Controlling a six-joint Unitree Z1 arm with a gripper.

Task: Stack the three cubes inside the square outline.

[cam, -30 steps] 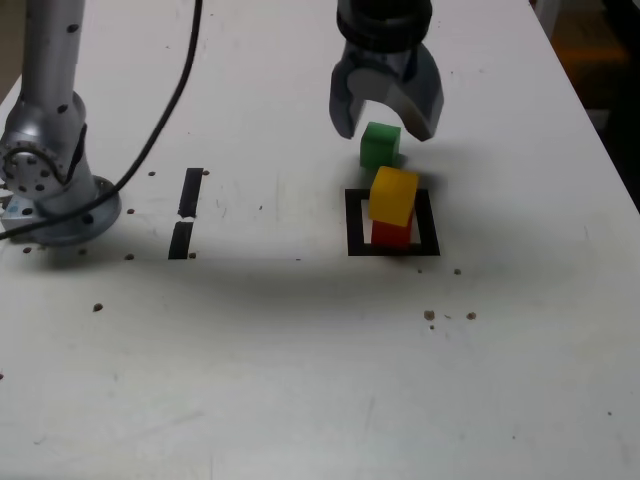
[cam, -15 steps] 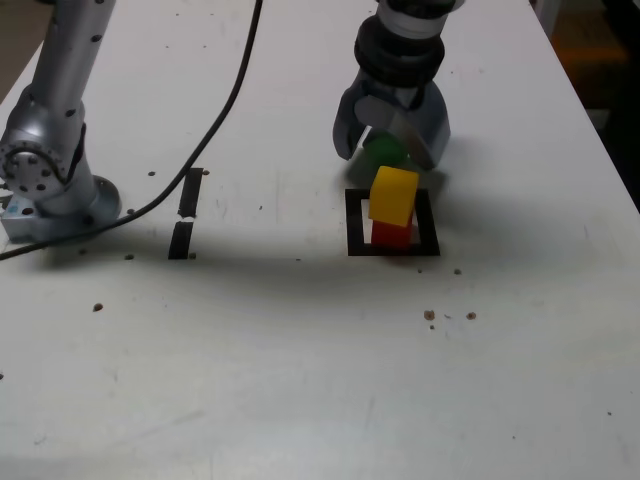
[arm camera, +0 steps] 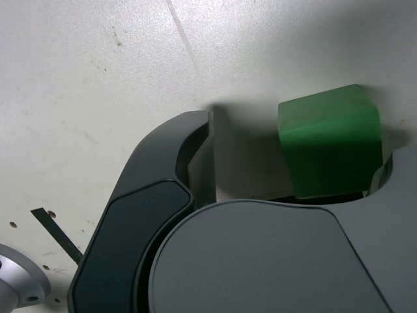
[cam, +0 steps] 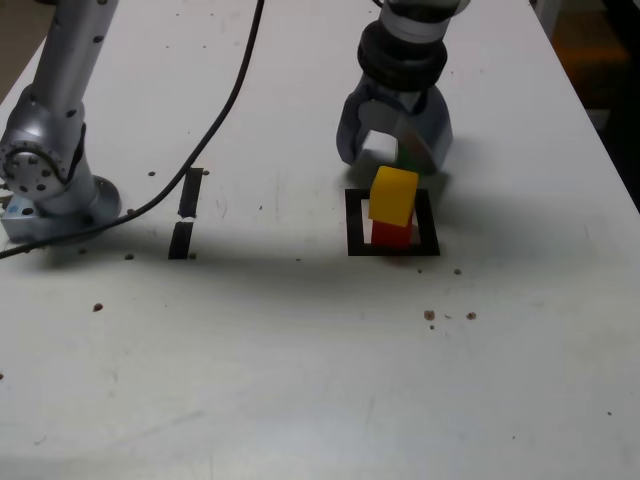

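Exterior view: gripper (cam: 393,160) jaws wide open, gripping 0 cubes, green cube (arm camera: 332,143) between them toward the 3 o'clock finger, at 12 o'clock of the black square outline (cam: 354,225), yellow cube (cam: 393,196) stacked on red cube (cam: 391,234) inside it.

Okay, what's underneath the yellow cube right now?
Underneath the yellow cube is the red cube, standing inside the square outline. The red cube's top is covered, so how squarely they meet can't be seen.
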